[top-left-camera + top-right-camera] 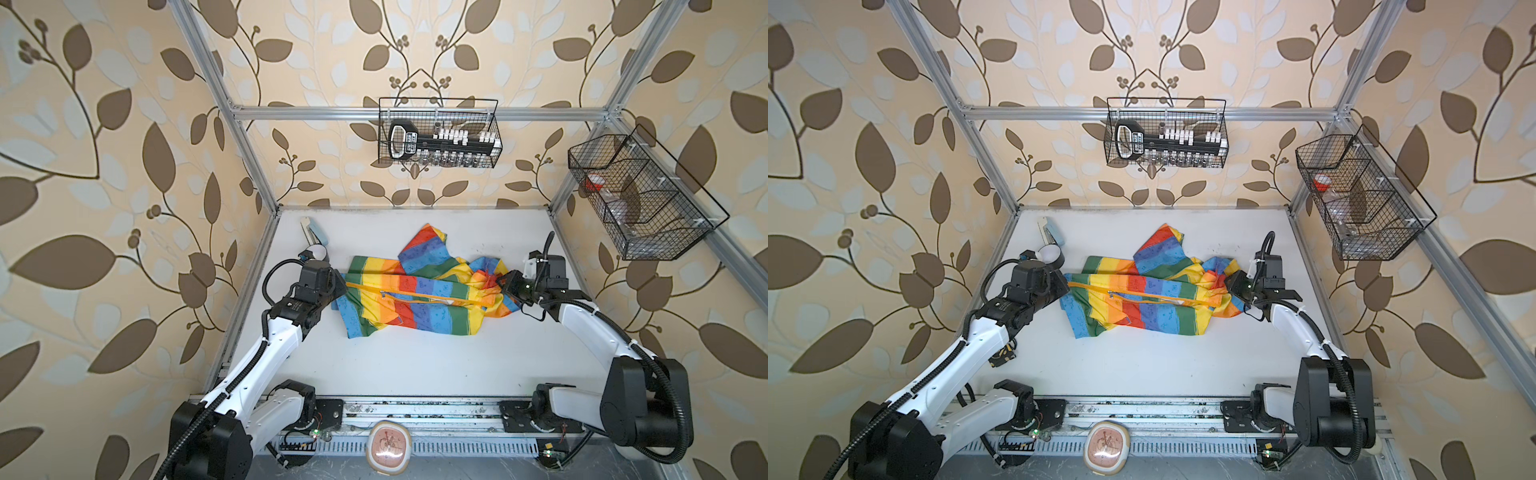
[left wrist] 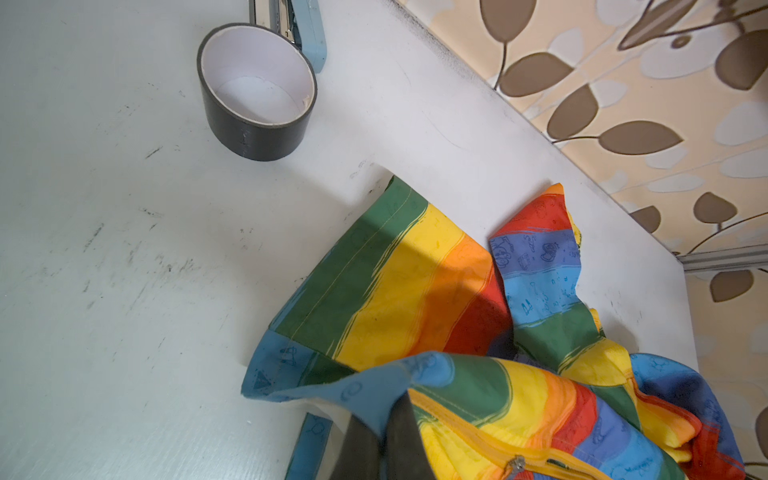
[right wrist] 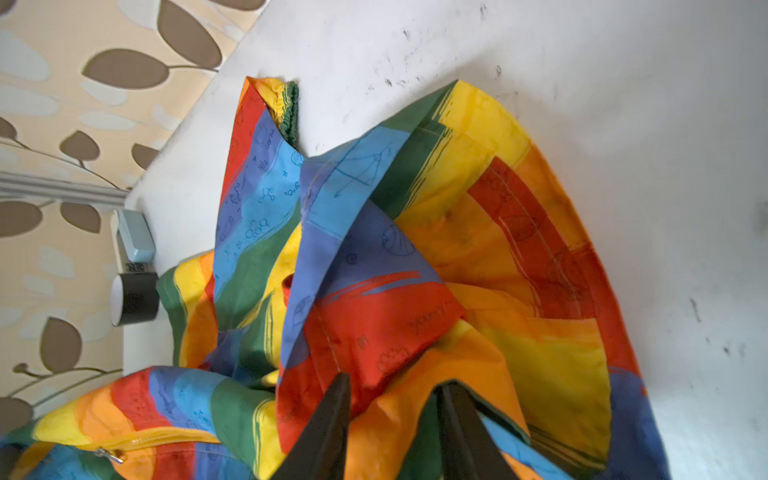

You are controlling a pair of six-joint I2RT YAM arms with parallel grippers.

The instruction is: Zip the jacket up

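In both top views the jacket (image 1: 415, 291) lies crumpled across the middle of the desk (image 1: 415, 365); the wrist views show the grips closer up. The left fingers (image 2: 405, 449) pinch its hem beside the zip (image 2: 457, 428). The right fingers (image 3: 328, 428) stand narrowly apart astride an orange fold; whether they clamp it I cannot tell

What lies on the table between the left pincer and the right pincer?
The jacket, with its orange zipper running from the left pincer towards the right pincer; both top views show it.
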